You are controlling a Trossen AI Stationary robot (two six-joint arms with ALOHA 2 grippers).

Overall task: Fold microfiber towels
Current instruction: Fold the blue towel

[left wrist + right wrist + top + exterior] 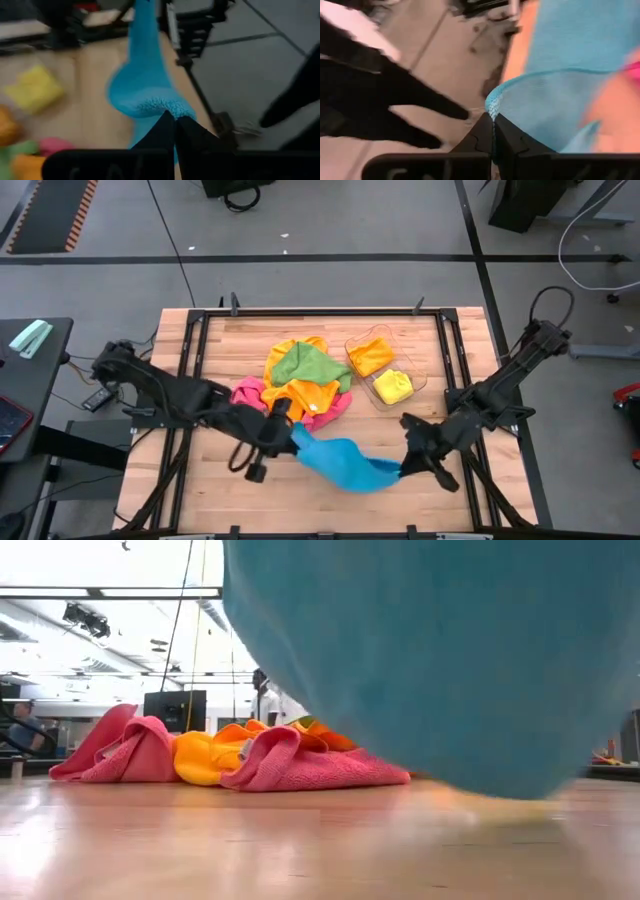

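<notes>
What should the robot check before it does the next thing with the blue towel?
1. Left pincer shut on the blue towel: ok.
2. Right pincer shut on the towel's other end: ok.
3. Towel lifted between both arms, sagging in the middle: ok.
4. Blue towel apart from the pile of towels: ok.
5. Bare table in front to lay it down: ok.
6. Grips are on corners: cannot tell.
</notes>
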